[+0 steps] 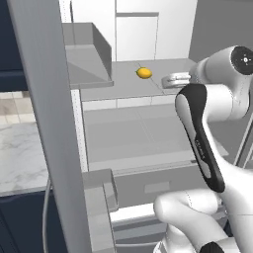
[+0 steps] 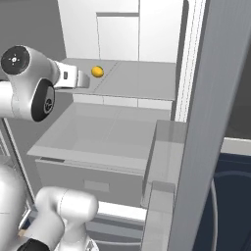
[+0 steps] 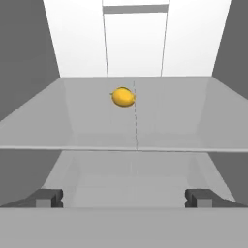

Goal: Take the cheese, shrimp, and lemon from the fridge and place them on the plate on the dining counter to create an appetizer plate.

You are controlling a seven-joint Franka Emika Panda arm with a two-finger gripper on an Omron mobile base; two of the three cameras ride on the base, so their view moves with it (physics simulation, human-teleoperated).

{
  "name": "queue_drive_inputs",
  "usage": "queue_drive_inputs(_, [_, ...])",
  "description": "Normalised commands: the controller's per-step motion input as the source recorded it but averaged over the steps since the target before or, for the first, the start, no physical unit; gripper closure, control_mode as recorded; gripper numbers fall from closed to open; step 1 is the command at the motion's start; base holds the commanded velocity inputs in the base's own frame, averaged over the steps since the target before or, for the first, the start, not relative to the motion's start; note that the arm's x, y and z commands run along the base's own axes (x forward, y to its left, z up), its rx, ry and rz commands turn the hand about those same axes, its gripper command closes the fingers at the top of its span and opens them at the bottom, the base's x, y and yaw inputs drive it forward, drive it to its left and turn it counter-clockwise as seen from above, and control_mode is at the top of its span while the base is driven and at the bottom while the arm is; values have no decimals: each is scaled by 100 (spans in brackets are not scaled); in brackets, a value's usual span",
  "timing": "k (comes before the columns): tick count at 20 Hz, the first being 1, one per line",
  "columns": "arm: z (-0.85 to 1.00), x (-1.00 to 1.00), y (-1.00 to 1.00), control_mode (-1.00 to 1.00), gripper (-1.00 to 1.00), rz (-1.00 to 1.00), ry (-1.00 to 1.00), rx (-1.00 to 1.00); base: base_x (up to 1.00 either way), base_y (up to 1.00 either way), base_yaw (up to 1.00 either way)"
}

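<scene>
Reaching into open fridge (image 1: 99, 54), gripper (image 3: 124, 197) hangs level with lemon (image 3: 123, 97), jaws spread wide, nothing held; lemon rests mid-shelf, well ahead of gripper, likely lined up for straight-in grasp.

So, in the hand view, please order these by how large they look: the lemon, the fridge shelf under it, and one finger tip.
1. Fridge shelf, by far.
2 and 3. Lemon and a finger tip look alike; the tip sits much nearer the camera, so no ranking.

Marble worktop (image 1: 17, 158) at left, checkered tile wall (image 1: 15, 106) behind it, navy cabinet front (image 1: 22, 222) below
</scene>
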Motion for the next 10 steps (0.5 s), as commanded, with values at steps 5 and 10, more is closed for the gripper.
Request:
queue_drive_inputs(5, [8, 26, 0, -100, -100, 13, -1, -1, 0, 0, 0])
queue_drive_inputs(10, [-1, 37, 0, -100, -100, 12, -1, -5, 0, 0, 0])
